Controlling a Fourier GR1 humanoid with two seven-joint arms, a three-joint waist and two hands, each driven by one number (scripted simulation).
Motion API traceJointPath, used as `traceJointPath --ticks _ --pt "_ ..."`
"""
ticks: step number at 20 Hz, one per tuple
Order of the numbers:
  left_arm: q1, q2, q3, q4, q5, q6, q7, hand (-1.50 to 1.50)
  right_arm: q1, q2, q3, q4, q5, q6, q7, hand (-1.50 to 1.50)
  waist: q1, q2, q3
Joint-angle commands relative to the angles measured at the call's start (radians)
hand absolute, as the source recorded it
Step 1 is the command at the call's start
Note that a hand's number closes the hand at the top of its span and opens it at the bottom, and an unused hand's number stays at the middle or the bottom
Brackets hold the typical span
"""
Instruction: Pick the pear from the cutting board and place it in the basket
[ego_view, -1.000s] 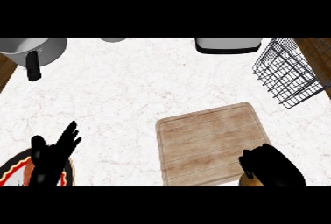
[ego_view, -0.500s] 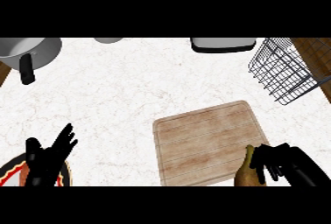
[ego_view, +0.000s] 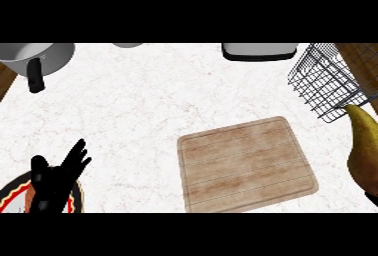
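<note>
The pear (ego_view: 362, 150), brownish-yellow with its narrow end pointing up, hangs at the view's right edge. It is off the wooden cutting board (ego_view: 244, 165) and just below the near corner of the black wire basket (ego_view: 325, 82). Nothing lies on the board. Only a small part of my right hand shows, under the pear; the rest is beyond the right edge. My left hand (ego_view: 55, 180) rests open at the lower left, fingers up, over a red-rimmed plate (ego_view: 11, 197).
A grey pot (ego_view: 33, 55) with a black handle stands at the back left. A grey rectangular dish (ego_view: 258, 50) sits at the back centre-right, and part of a small bowl (ego_view: 129, 45) shows at the top edge. White marble counter lies between them.
The pear has risen from the board's near right corner and moved right and farther away toward the basket. My right hand has almost left the view. The whole view has barely shifted; the left hand stays put.
</note>
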Motion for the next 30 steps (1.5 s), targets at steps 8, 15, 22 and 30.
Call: traceJointPath --ticks 8,15,22,30 --pt "-0.039 -0.017 -0.025 0.082 -0.032 -0.011 0.029 0.0 -0.355 -0.321 -0.306 0.435 -0.321 0.158 0.221 1.5 0.047 0.015 -0.007" --pt "-0.02 -0.054 -0.058 0.082 -0.059 -0.005 0.015 0.0 -0.494 -0.303 -0.13 0.692 -0.109 0.17 0.045 1.5 0.062 0.019 -0.005" --pt "-0.05 -0.047 -0.035 0.069 -0.047 -0.012 0.058 0.0 -0.687 -0.26 -0.015 0.969 0.002 0.188 -0.093 1.5 0.06 0.017 -0.005" --pt "0.023 -0.041 -0.028 0.019 -0.044 -0.024 0.032 0.0 -0.765 -0.16 -0.037 1.283 -0.007 0.213 -0.199 1.5 0.065 0.018 -0.004"
